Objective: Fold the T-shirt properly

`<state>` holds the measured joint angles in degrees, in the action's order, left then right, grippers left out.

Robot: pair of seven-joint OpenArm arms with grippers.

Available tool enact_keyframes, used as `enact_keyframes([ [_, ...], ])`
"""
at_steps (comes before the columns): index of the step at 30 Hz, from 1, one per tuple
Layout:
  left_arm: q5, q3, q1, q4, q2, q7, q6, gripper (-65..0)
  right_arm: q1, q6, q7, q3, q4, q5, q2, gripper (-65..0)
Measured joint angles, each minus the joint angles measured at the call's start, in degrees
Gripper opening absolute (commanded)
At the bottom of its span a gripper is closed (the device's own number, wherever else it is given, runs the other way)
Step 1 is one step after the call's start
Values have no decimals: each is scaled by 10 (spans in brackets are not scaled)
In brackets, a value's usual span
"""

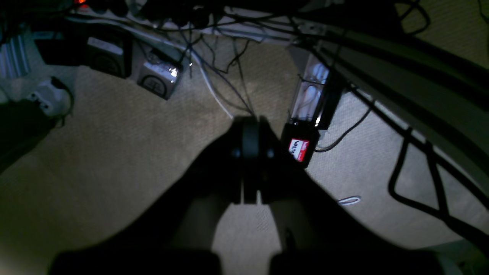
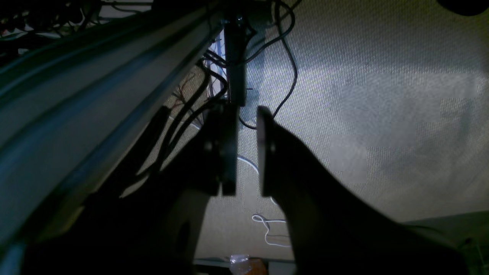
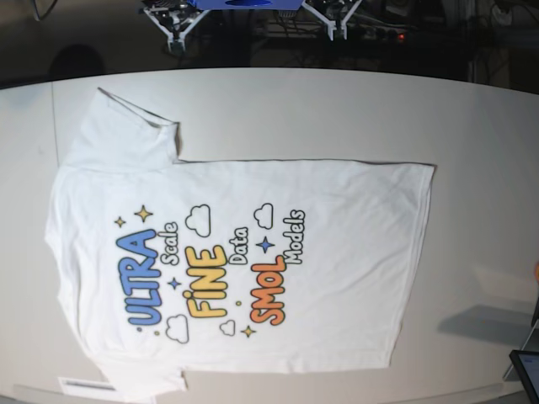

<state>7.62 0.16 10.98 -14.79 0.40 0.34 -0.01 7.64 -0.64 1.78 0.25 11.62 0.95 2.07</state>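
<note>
The white T-shirt point(image 3: 253, 252) lies spread flat on the white table point(image 3: 480, 126), print side up, with its collar end toward the left and its hem toward the right. One sleeve points to the far left corner. Both arms show at the top edge of the base view. In the left wrist view my left gripper point(image 1: 251, 152) hangs over carpet beside the table, shut with nothing in it. My right gripper point(image 2: 247, 110) also hangs over carpet, its fingers a narrow gap apart and holding nothing.
Under the table run black cables point(image 1: 416, 191), a slanted table rail point(image 2: 95, 88) and power bricks point(image 1: 156, 78). A black box with a red and white label point(image 1: 300, 147) sits near the left gripper. A dark device point(image 3: 526, 366) stands at the table's right edge.
</note>
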Motion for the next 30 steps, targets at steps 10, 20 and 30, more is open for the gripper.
enact_keyframes([
  [10, 2, -6, 150, -223, -53, 2, 2, -650, 174, -1, -13, 40, 257, -2, -18, -561],
  [20, 4, -61, 313, -452, -58, 8, -3, -650, 334, 0, -57, 181, 498, -2, -17, -561],
  [30, 4, -170, 453, -722, -45, 7, -5, -650, 466, -1, -63, 180, 772, -3, 5, -561],
])
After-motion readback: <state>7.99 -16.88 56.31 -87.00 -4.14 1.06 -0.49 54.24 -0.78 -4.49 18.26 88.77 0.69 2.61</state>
